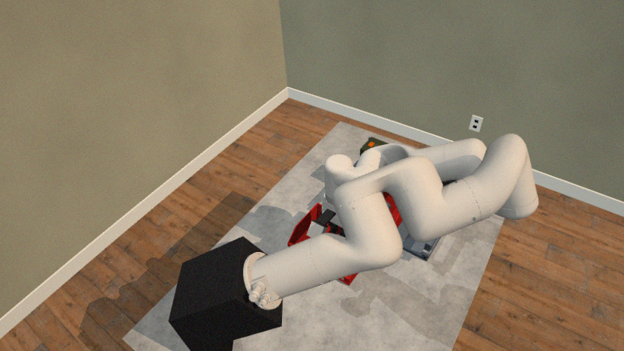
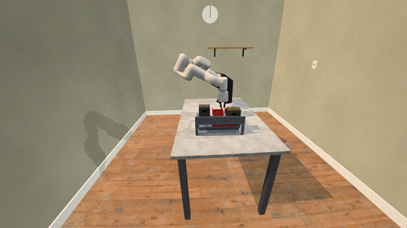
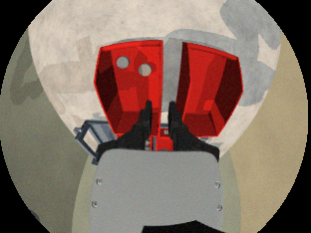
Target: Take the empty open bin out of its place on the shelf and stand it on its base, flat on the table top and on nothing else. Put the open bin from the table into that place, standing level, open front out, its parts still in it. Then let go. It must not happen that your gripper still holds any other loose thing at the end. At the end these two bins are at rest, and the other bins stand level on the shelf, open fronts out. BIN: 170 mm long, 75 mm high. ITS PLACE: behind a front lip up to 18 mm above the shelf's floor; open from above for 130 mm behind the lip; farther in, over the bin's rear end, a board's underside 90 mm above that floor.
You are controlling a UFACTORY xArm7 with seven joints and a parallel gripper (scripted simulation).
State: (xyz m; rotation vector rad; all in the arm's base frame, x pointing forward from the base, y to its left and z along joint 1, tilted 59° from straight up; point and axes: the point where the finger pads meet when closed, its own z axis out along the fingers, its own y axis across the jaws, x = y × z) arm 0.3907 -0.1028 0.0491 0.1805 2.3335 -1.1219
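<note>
Setting down the empty bin appears done; taking up the filled one is in hand. The gripper (image 1: 334, 229) (image 2: 222, 106) (image 3: 159, 109) has its jaws moderately spread, with nothing pinched. In the wrist view, the red open-front plastic bin with two grey round parts (image 1: 347, 280) (image 3: 132, 90) lies left on the table (image 1: 322, 325) (image 2: 228, 145) (image 3: 60, 50); the empty red open-front plastic bin (image 1: 305, 224) (image 3: 209, 90) stands right, apart from it. The fingers appear to straddle the filled bin's inner side wall. The blue-grey shelf frame (image 1: 424, 257) (image 2: 220, 120) (image 3: 87, 144) lies beyond, its vacant place unclear. Next: probably close on that wall, then lift level so that the parts stay in.
</note>
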